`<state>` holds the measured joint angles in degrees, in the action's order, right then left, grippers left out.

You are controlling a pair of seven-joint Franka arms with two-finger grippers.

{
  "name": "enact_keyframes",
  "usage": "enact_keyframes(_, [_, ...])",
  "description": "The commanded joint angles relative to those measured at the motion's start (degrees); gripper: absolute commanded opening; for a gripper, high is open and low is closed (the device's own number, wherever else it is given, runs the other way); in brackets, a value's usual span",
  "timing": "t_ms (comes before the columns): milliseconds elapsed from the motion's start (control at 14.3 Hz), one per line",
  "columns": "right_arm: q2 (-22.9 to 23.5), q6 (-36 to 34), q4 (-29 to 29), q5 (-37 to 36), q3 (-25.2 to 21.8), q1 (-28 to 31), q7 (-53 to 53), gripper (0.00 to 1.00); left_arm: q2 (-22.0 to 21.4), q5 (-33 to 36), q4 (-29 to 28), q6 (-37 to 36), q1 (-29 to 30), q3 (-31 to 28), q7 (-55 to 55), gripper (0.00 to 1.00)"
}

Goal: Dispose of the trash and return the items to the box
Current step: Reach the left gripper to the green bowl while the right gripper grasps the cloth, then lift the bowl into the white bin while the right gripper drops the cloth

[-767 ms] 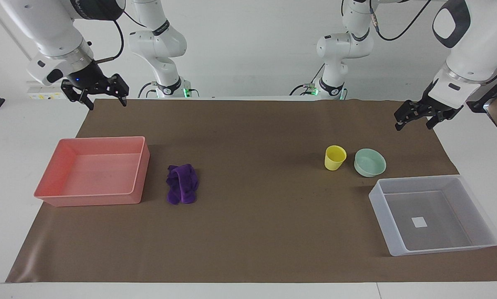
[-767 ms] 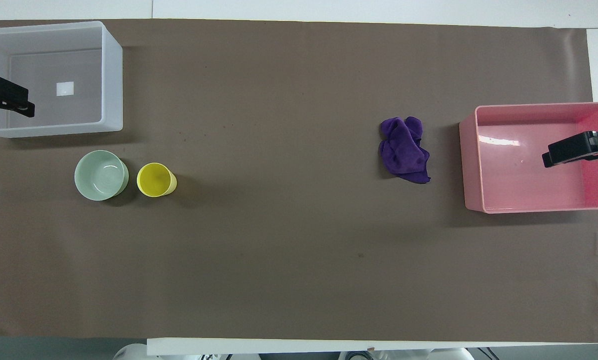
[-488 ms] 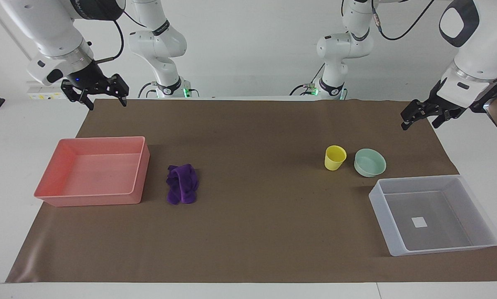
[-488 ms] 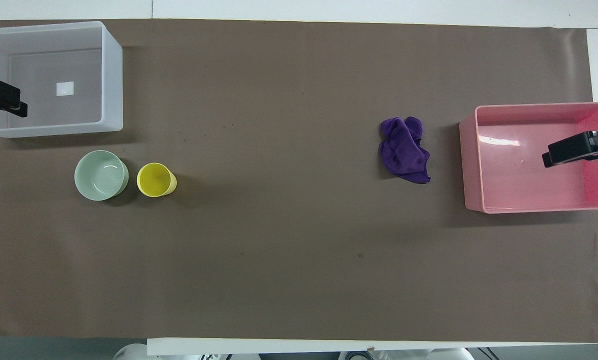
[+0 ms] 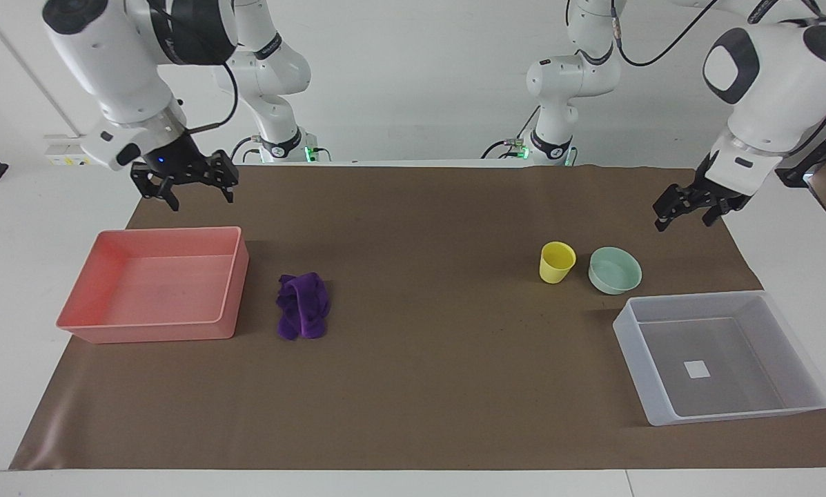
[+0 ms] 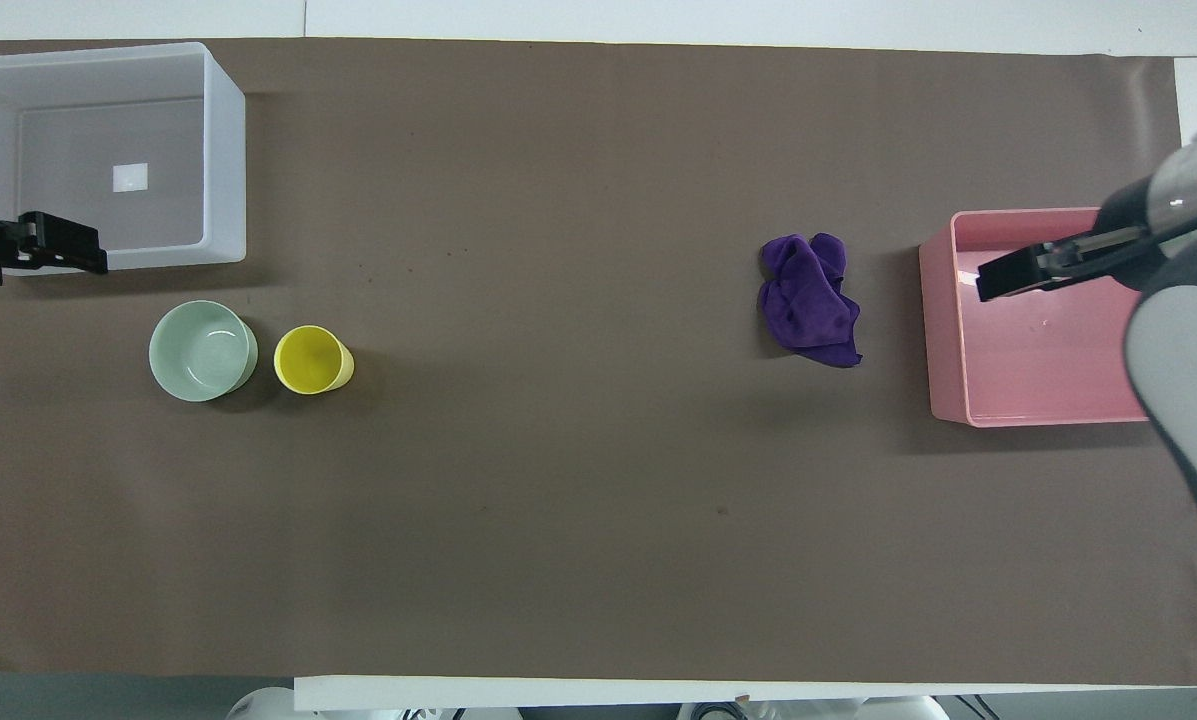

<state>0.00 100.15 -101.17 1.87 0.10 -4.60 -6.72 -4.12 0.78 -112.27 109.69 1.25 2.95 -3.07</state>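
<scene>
With nothing yet moved, the purple cloth wad [image 5: 303, 315] lies centre-left beside the pink tray [image 5: 152, 327], cup [image 5: 557, 262] and bowl [image 5: 615, 270] centre-right above the grey box [image 5: 723, 414], while the released right end effector [image 5: 193, 187] and left end effector [image 5: 683, 209], also open, hang empty.

No text, label, brand, number or sign can be read anywhere in these views. The one label-like mark is a small white square sticker [image 5: 696, 369] on the floor of the box [image 5: 633, 359], and its face is blank in both views. The arms carry dark bands near their joints, but any lettering on them is too small to make out.
</scene>
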Motion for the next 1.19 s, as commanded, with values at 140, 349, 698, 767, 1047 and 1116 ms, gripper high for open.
enact_keyframes(140, [10.88, 15.30, -3.04, 2.08, 0.07, -5.41, 4.16, 1.00, -3.18, 0.19, -22.54, 17.99, 3.94, 0.04, -0.27, 1.00])
enact_keyframes(349, [12.12, 25.60, -11.57, 2.08, 0.07, -5.77, 4.43, 1.00, -0.20, 0.19, -26.86, 28.53, 3.85, 0.13, -0.53, 1.00])
enact_keyframes(698, [15.20, 28.17, -12.82, 2.08, 0.07, -8.06, 6.10, 0.52, 0.96, 0.19, -28.53, 30.50, 3.06, 0.04, -3.52, 0.00])
enact_keyframes(767, [15.20, 27.39, -12.74, 2.08, 0.07, -8.06, 6.27, 0.20, 0.96, 0.19, -28.44, 30.50, 3.06, 0.04, -3.52, 0.00])
enact_keyframes(1047, [15.11, 25.01, -12.30, 2.08, 0.07, -8.15, 9.79, 0.00, -3.49, 0.19, -24.86, 21.76, 2.97, 0.13, -3.78, 0.00])
enact_keyframes(1116, [15.03, 24.74, -12.03, 2.08, 0.07, -8.06, 9.79, 0.00, -6.13, 0.19, -20.58, 13.44, 3.23, 0.13, -3.61, 0.00])
